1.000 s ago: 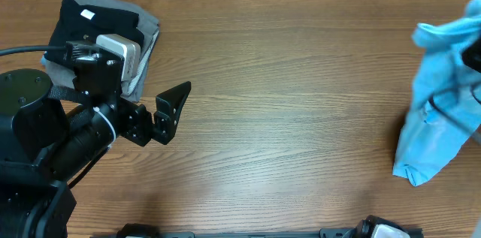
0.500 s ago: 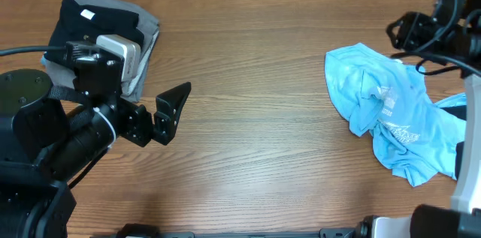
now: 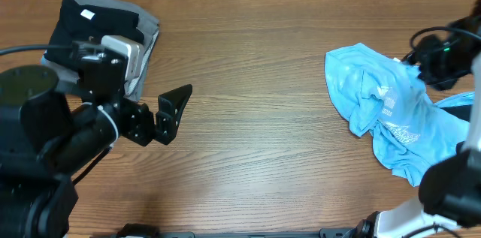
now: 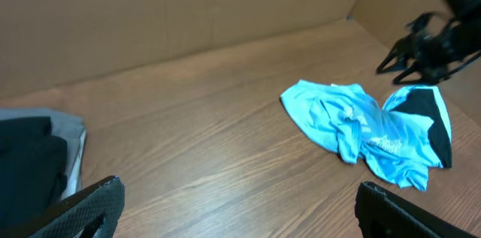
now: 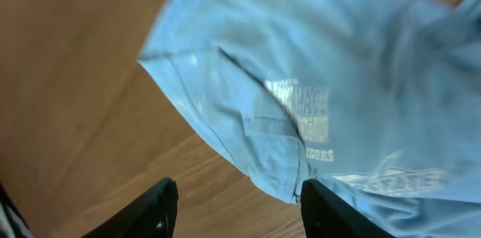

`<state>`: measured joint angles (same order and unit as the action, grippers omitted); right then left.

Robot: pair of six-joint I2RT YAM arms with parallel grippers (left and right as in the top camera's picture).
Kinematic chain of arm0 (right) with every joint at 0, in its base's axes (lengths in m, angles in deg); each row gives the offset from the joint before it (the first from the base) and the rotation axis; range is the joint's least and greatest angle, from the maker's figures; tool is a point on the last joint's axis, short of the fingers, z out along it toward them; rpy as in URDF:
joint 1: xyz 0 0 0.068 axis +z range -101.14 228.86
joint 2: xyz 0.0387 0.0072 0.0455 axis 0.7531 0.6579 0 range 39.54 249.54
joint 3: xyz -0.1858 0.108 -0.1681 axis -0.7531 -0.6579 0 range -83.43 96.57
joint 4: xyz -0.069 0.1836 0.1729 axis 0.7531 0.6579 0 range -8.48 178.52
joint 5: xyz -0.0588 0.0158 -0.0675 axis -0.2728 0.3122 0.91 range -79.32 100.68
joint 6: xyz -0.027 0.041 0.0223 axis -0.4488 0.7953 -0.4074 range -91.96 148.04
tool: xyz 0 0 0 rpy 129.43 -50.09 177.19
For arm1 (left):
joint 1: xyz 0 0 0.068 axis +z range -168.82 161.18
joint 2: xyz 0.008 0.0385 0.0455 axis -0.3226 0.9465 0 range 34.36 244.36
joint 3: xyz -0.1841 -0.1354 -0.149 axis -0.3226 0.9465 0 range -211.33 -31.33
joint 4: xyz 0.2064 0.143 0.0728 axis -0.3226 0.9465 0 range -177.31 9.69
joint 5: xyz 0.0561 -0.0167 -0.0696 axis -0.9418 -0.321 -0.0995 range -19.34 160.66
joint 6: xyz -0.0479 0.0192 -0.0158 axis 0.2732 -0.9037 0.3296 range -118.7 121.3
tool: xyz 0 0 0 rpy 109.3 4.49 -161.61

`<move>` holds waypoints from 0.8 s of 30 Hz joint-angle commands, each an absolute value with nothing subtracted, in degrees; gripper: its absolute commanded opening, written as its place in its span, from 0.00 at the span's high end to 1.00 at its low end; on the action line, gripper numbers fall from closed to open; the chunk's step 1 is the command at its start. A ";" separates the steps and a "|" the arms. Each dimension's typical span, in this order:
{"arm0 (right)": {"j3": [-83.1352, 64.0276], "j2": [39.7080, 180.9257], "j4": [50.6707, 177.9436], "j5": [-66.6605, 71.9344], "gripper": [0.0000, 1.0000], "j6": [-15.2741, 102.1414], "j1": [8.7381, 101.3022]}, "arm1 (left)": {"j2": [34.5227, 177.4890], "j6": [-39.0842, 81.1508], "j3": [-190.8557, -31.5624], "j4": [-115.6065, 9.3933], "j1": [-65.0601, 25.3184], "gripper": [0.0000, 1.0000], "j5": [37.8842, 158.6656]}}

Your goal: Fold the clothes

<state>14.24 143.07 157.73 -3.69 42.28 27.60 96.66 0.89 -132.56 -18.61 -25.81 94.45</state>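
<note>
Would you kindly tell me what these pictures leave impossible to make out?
Light blue T-shirt, overhead: its far right side is cut off by the frame edge and covered by the right arm.
Its print, right wrist: blurred, unreadable.
Folded stack, overhead: partly under the left arm; garment count unclear.
Dark patch, left wrist: too small to tell whether shirt or separate garment.

Wood-grain table (image 3: 263, 118); brown cardboard wall (image 4: 188, 5) along far edge.
</note>
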 commanded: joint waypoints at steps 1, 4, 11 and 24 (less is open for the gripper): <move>9.87 145.74 155.78 -4.85 0.43 41.71 28.41 | 98.35 0.04 -133.22 -18.06 -25.59 0.00 95.00; 5.34 146.46 151.37 -6.16 0.39 39.24 28.96 | 99.59 0.02 -133.22 -17.67 -25.59 0.00 96.05; -5.94 146.46 139.93 -5.16 0.40 37.69 30.11 | 101.89 0.04 -133.22 -17.67 -25.61 0.00 96.26; -3.75 145.10 140.94 -4.81 0.96 40.00 29.13 | 102.50 0.02 -133.22 -17.67 -25.59 0.00 96.24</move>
<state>-8.91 147.18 139.74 -5.05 40.02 29.94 102.28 0.89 -132.56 -17.73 -25.81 95.35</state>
